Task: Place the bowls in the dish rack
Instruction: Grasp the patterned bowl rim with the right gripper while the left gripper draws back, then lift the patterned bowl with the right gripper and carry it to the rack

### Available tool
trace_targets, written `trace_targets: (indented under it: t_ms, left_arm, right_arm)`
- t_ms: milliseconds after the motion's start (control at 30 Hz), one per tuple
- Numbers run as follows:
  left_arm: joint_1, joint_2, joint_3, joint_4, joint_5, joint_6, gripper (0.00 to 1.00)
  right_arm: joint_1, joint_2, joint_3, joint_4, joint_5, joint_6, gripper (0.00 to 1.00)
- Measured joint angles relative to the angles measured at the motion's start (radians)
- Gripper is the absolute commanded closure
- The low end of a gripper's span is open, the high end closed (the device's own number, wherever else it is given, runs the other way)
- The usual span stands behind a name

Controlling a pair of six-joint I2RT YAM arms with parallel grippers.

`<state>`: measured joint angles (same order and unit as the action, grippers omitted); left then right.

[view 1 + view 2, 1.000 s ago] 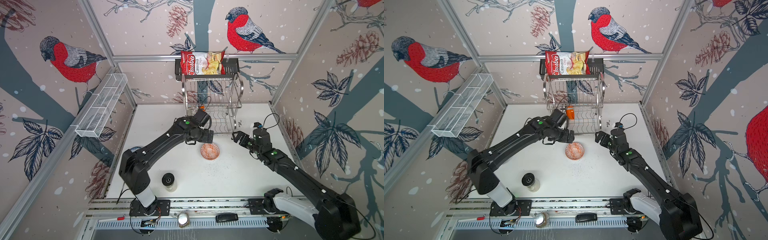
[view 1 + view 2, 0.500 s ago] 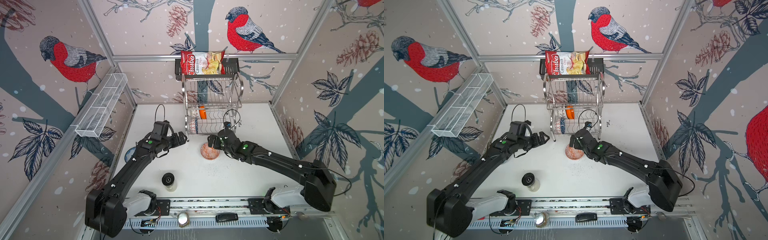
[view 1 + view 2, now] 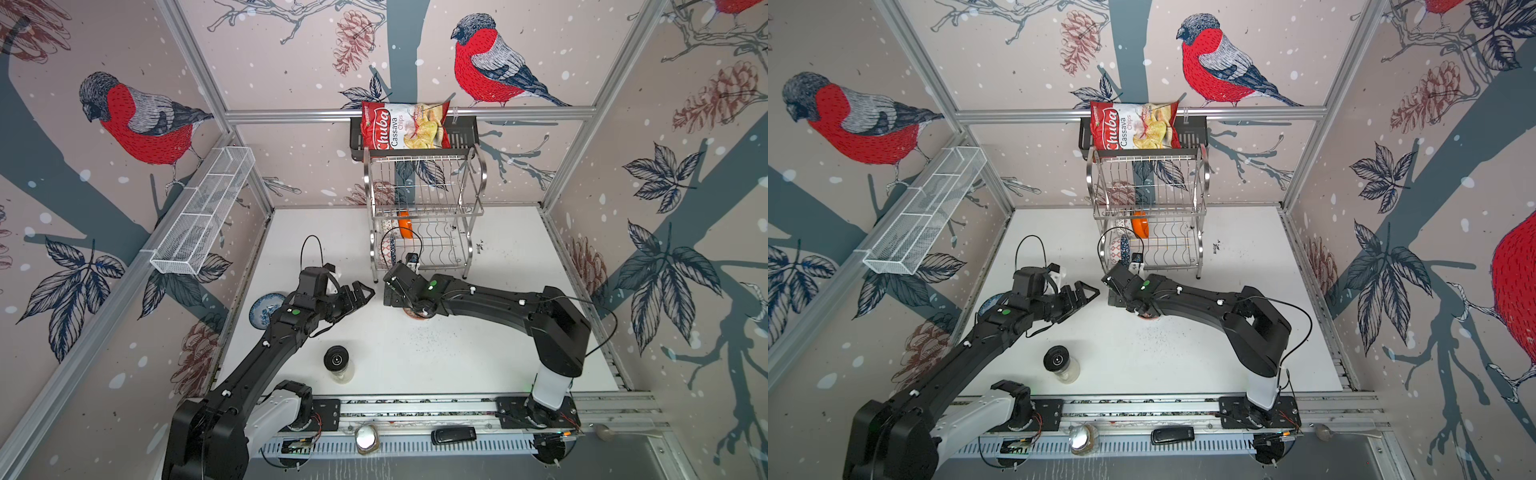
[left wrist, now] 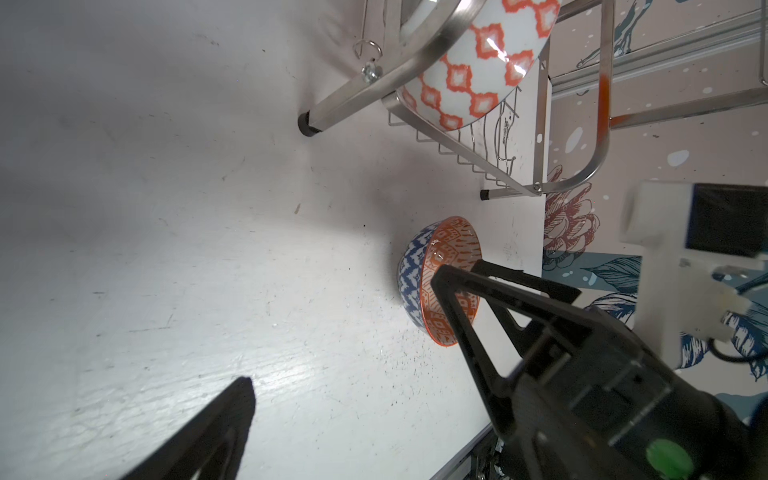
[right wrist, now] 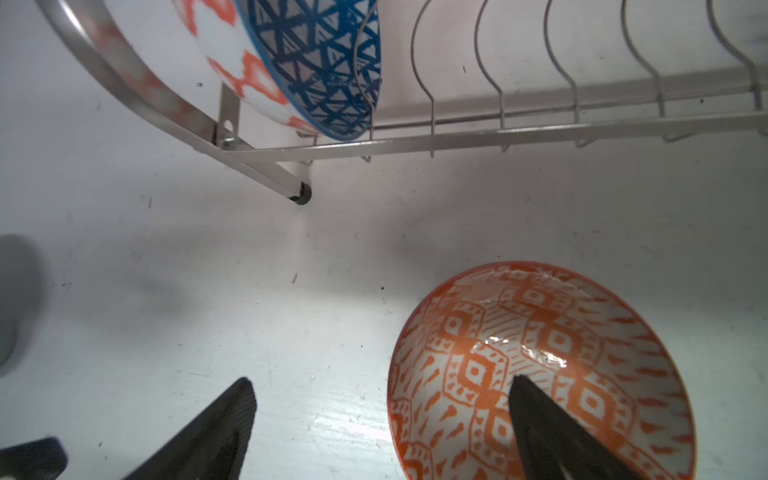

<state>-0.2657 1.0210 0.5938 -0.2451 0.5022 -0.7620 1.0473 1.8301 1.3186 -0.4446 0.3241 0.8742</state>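
Rack (image 3: pixel 428 215) holds several bowls (image 5: pixel 316 70); orange-patterned bowl (image 5: pixel 540 353) and blue floral bowl (image 3: pixel 265 306) wait on the tabletop (image 3: pixel 415 365). Left pincer (image 4: pixel 341 328) and right pincer (image 5: pixel 380 380) gape wide, empty.

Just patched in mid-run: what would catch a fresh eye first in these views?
The red-orange bowl on the table, the open right gripper straddling its rim. Behind it the steel dish rack holds bowls on edge in its lower tier, below a red chips bag.
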Motion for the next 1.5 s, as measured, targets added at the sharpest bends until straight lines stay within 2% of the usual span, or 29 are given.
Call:
trace_targets:
  t_ms: [400, 600, 800, 1000, 1333, 1500]
  left_arm:
    - [0.099, 0.04, -0.025, 0.032, 0.063, -0.023, 0.03]
    - [0.116, 0.071, -0.026, 0.047, 0.1, -0.025, 0.03]
    - [0.12, 0.104, 0.0, 0.049, 0.117, -0.017, 0.03]
    - [0.121, 0.112, -0.019, 0.073, 0.134, -0.024, 0.03]
    - [0.121, 0.117, -0.032, 0.129, 0.156, -0.051, 0.03]
    - [0.121, 0.124, -0.043, 0.154, 0.159, -0.072, 0.03]
  right_arm:
    - [-0.008, 0.117, 0.071, -0.024, -0.064, 0.012, 0.26]
    - [-0.008, 0.166, 0.13, -0.047, -0.07, -0.008, 0.34]
    - [-0.008, 0.166, 0.122, -0.058, -0.07, -0.009, 0.48]
    - [-0.008, 0.164, 0.109, -0.066, -0.07, -0.012, 0.54]
    - [-0.03, 0.143, 0.099, -0.108, -0.069, -0.039, 0.71]
    - [-0.045, 0.125, 0.08, -0.111, -0.07, -0.046, 0.73]
